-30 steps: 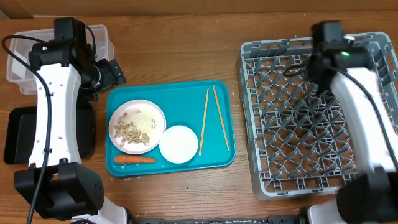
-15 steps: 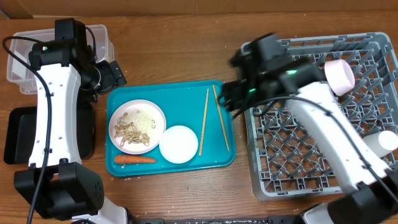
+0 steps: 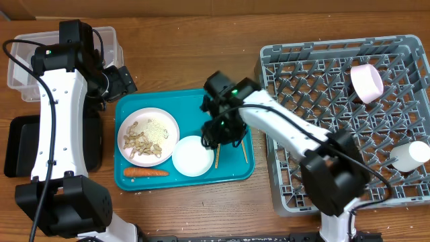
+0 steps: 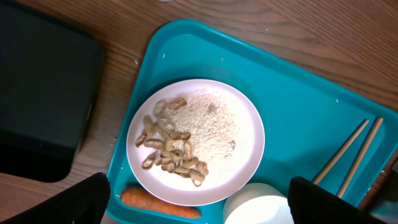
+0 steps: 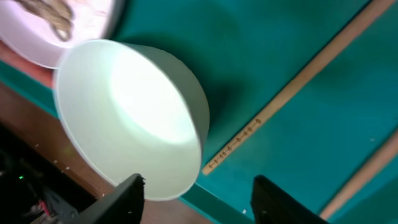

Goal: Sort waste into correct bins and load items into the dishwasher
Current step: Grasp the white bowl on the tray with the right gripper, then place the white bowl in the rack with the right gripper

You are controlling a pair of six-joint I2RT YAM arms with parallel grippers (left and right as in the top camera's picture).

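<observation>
On the teal tray (image 3: 181,102) are a plate (image 3: 148,138) of food scraps and rice, a white bowl (image 3: 193,156), a carrot (image 3: 146,172) and two chopsticks (image 3: 243,153). My right gripper (image 3: 220,138) hovers low over the tray. In the right wrist view that gripper (image 5: 199,205) is open, its fingers straddling the rim of the bowl (image 5: 130,112) and the end of one chopstick (image 5: 292,93), gripping nothing. My left gripper (image 4: 199,211) is open above the plate (image 4: 196,140) and carrot (image 4: 158,202). Overhead, the left gripper (image 3: 124,81) sits at the tray's upper-left corner.
The grey dish rack (image 3: 316,107) stands at the right, holding a pale pink bowl (image 3: 366,83) and a white cup (image 3: 410,156). A clear tub (image 3: 101,37) is at the back left, with a black tray (image 3: 20,144) in front of it.
My right arm has swung from the dish rack leftward and down over the teal tray, by the bowl and chopsticks. The left arm has not moved.
</observation>
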